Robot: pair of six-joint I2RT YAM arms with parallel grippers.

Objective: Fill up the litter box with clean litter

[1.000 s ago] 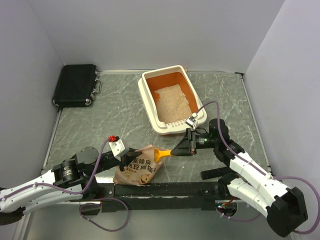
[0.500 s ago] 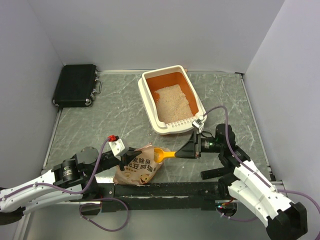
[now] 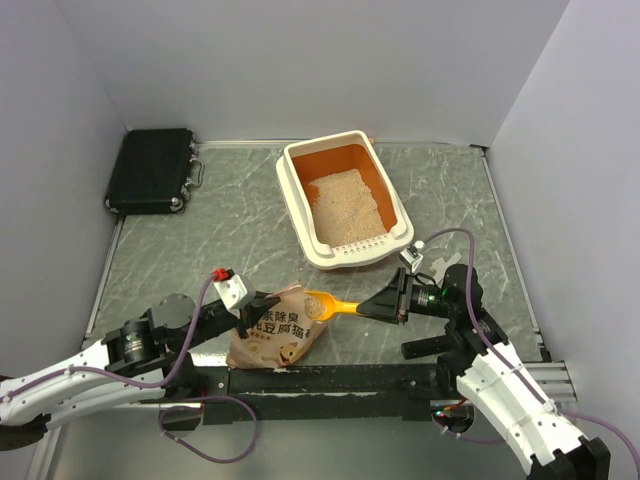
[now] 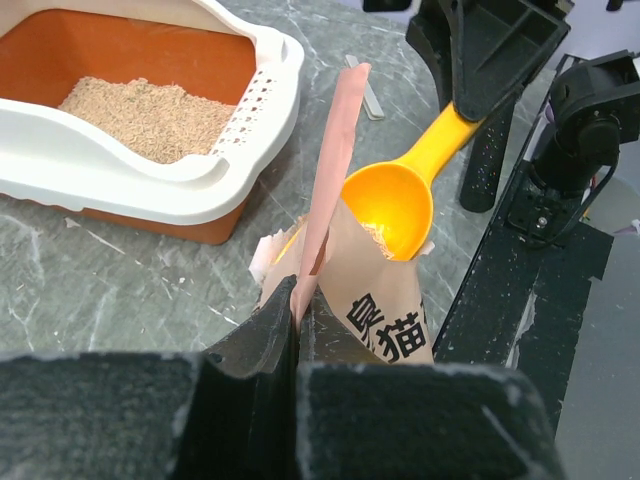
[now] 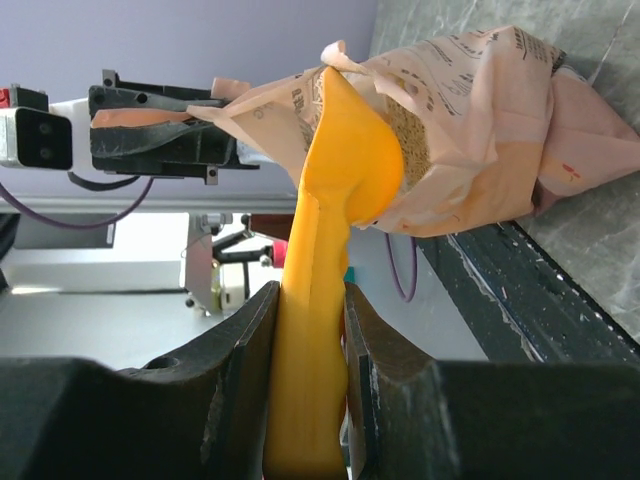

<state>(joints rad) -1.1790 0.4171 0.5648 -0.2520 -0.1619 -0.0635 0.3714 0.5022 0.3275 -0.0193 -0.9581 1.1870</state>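
The litter box [image 3: 343, 160] sits at the far middle of the counter [image 3: 230, 235], its slotted end turned toward the arms. The clean litter [image 3: 345, 208] covers only part of the orange floor, banked toward that near end, so by my reading the filling is partway done. More litter waits in the peach-pink bag [image 3: 275, 338], which slumps on the counter near the arm bases, well short of the box. The left gripper [image 4: 298, 300] has its jaws pressed together on the bag's upper edge, pulling the mouth up and open (a limp bag would otherwise fold shut). The right gripper [image 5: 310, 300] has its jaws clamped on the handle of the yellow-orange scoop [image 3: 328, 305], whose bowl pokes into that mouth with litter in it, apparently to dig out a load. So the box lies beyond both grippers, apart from each and nearer the right one. A black case [image 3: 152, 170] rests in the far left corner, away from the 2 arms.
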